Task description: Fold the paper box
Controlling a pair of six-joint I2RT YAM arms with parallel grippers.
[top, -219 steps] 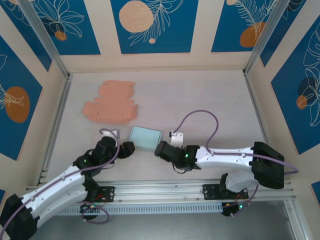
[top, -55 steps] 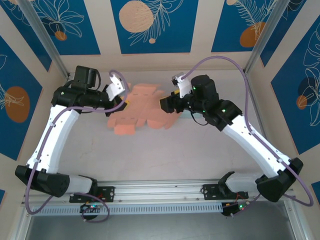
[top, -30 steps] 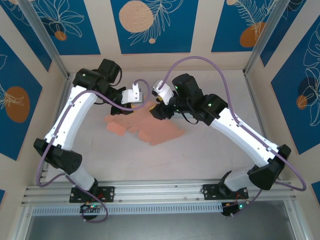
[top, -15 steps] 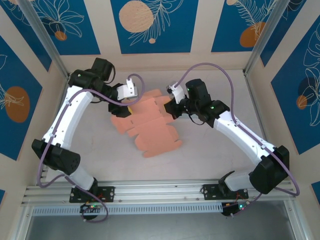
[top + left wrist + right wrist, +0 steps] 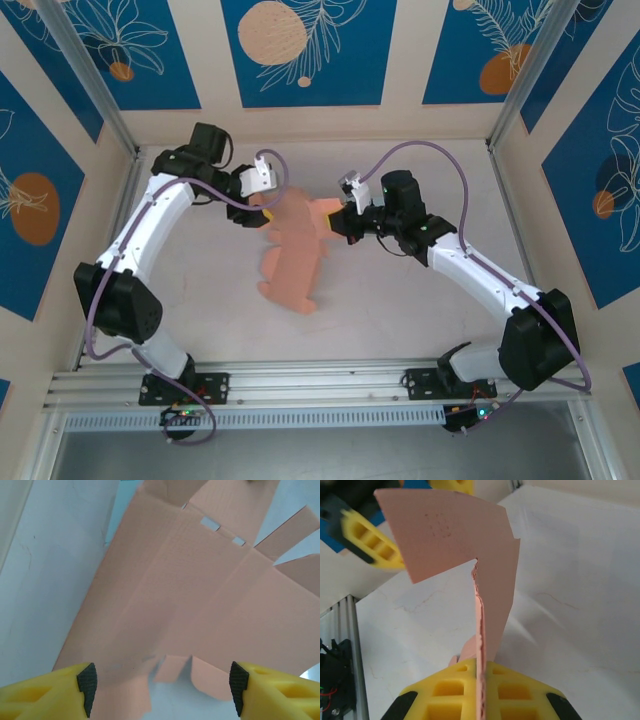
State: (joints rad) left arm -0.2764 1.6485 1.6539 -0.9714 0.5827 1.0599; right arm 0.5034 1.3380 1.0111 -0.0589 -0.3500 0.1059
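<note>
Over the far middle of the table, the paper box is an unfolded pink sheet, tilted up, long axis running toward the near edge. My right pincer is clamped on its right edge. My left pincer gapes wide, the sheet's rim straight ahead between its fingers. No readable print.

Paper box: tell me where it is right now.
In the top view the paper box sits mid-table, left of centre, its far right edge clamped in the right gripper, the open left gripper at its far left.
</note>
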